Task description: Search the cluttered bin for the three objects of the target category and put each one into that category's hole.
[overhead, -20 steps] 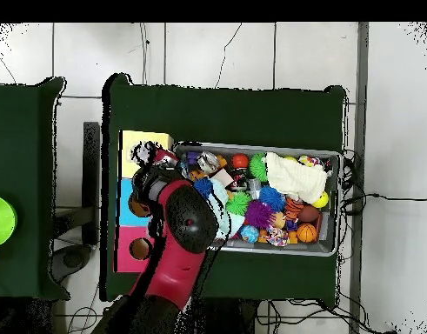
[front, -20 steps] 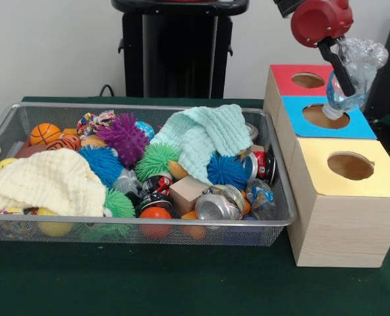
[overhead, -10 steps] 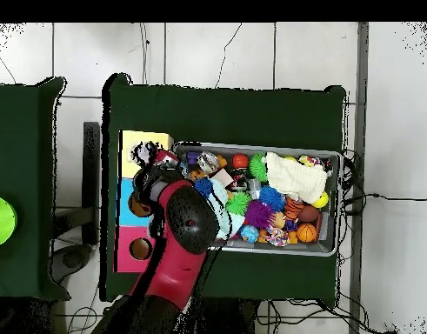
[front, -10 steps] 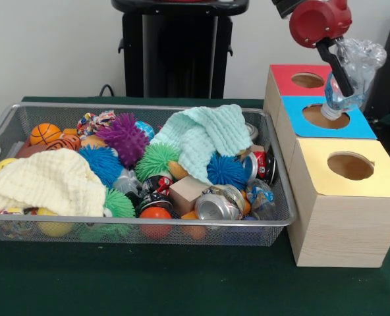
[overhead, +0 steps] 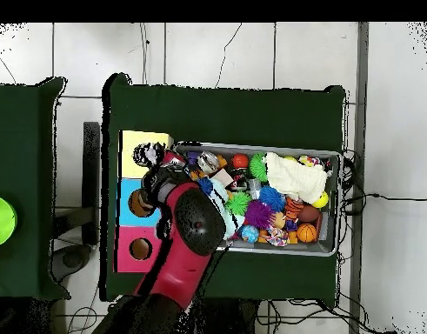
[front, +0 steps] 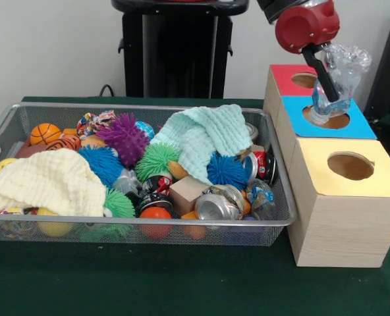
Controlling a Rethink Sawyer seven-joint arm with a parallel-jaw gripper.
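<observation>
My gripper is shut on a crumpled clear plastic bottle, held neck-down. The bottle's neck reaches the left part of the round hole in the blue-topped box. A red-topped box stands behind it and a yellow-topped box in front, each with a hole. In the overhead view the bottle shows beyond the dark gripper, over the yellow-topped box. The wire bin holds crushed cans, spiky balls, a small basketball and a wooden block.
A mint cloth and a cream cloth cover part of the bin's contents. The bin stands close against the row of boxes. A dark stand rises behind the bin. Green table cloth lies in front.
The gripper and bottle have shifted left and slightly down, toward the bin side of the blue box's hole. The bin's contents have not moved.
</observation>
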